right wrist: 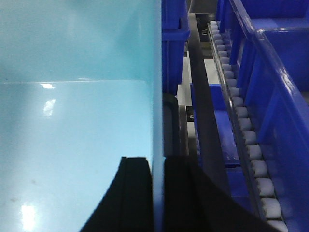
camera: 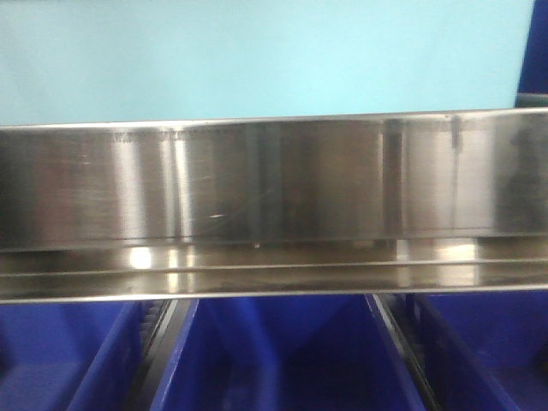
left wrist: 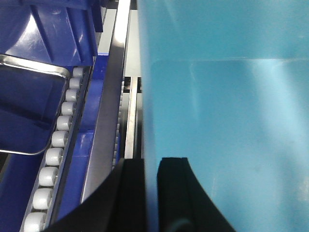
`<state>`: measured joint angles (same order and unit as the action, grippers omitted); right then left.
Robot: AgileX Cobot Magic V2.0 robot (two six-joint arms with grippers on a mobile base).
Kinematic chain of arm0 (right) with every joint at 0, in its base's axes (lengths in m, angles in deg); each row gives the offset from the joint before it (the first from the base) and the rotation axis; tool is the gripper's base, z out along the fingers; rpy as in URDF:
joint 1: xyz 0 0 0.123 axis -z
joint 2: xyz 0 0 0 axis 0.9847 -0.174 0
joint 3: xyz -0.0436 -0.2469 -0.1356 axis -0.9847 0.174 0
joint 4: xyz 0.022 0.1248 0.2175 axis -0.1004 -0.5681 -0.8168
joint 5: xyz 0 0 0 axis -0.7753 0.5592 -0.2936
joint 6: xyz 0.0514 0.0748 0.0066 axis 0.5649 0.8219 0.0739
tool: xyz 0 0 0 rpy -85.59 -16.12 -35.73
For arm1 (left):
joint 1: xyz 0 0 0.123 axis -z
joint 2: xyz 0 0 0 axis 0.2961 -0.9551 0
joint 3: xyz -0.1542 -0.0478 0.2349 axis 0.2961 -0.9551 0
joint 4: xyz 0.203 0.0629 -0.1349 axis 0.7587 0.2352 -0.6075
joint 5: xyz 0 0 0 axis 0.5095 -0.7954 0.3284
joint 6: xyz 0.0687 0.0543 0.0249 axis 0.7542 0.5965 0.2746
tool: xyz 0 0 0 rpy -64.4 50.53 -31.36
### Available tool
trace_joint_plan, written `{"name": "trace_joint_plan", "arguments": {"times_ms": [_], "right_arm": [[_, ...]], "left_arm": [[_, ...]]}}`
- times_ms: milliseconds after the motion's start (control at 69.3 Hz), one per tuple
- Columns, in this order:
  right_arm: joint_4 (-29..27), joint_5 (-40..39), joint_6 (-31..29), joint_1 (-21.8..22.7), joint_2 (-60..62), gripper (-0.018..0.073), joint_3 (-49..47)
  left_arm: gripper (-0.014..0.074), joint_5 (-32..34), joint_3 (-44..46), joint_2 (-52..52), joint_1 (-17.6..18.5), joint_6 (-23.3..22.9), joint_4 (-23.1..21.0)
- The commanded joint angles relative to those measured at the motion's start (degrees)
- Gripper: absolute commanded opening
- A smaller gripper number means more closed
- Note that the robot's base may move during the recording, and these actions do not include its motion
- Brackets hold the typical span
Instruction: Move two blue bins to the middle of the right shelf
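A light blue bin (camera: 257, 60) fills the top of the front view, above a steel shelf rail (camera: 274, 188). In the left wrist view my left gripper (left wrist: 150, 193) is shut on the bin's left wall (left wrist: 149, 121), one black finger (left wrist: 130, 193) outside and the other inside. In the right wrist view my right gripper (right wrist: 157, 193) is shut on the bin's right wall (right wrist: 157, 96), one finger (right wrist: 135, 193) inside and the other outside. The bin's inside (right wrist: 77, 121) looks empty. Dark blue bins (camera: 282, 360) stand on the shelf level below the rail.
Roller tracks run beside the held bin on the left (left wrist: 53, 154) and on the right (right wrist: 246, 140). Dark blue bins sit past the rollers at the right (right wrist: 280, 72) and upper left (left wrist: 53, 29). A steel-rimmed tray (left wrist: 29, 111) lies at the left.
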<state>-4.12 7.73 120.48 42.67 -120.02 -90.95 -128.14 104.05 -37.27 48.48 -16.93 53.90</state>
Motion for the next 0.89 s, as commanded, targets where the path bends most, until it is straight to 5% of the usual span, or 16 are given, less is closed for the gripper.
{"name": "trace_joint_plan", "arguments": {"times_ms": [0, 880], "right_arm": [[1.47, -2.51, -0.08, -0.05, 0.39, -0.0162, -0.80], [1.47, -2.51, -0.08, -0.05, 0.39, -0.0162, -0.80]], "left_arm": [[-0.0111, 1.79, 0.65, 0.76, 0.56, 0.05, 0.81], [-0.0111, 1.79, 0.65, 0.76, 0.56, 0.05, 0.81]]}}
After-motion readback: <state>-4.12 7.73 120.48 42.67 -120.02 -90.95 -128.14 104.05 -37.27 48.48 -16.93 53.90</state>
